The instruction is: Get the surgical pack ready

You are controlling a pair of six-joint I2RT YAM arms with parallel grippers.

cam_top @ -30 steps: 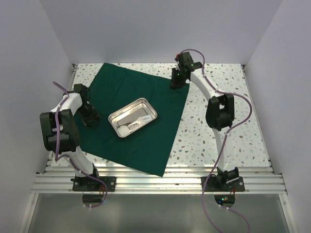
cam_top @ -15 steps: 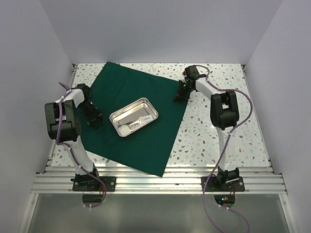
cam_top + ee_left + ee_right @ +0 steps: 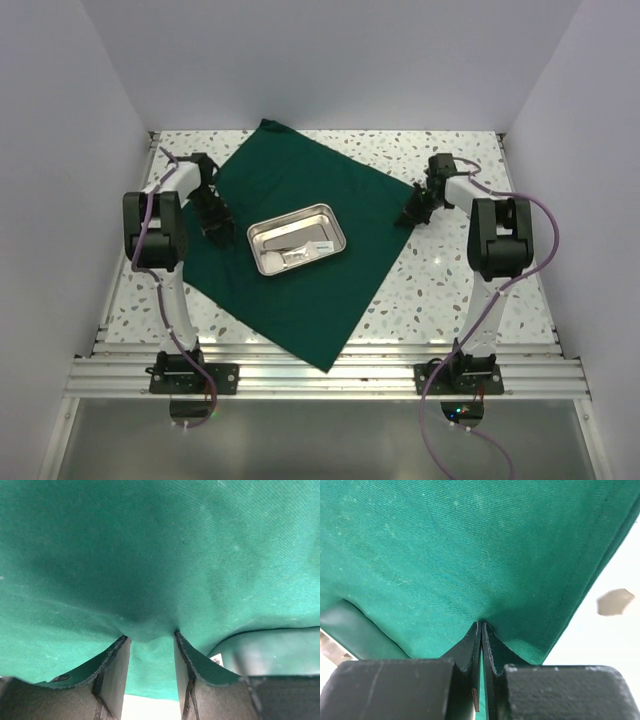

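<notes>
Done: loading steel tray [image 3: 297,238], centring on spread green cloth [image 3: 300,300]. Remaining: folding, wrapping. Clamping cloth corner with right gripper [image 3: 413,215] jaws together; at left gripper [image 3: 214,232], jaws half apart, hold undeterminable.

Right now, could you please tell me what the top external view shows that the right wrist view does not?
Only the top external view shows the whole steel tray with white gauze sitting on the cloth, both arms, and the left gripper at the cloth's left edge. Only the right wrist view shows, close up, the right gripper closed tight on the cloth near its hemmed edge. Both show the green cloth and the speckled table.
</notes>
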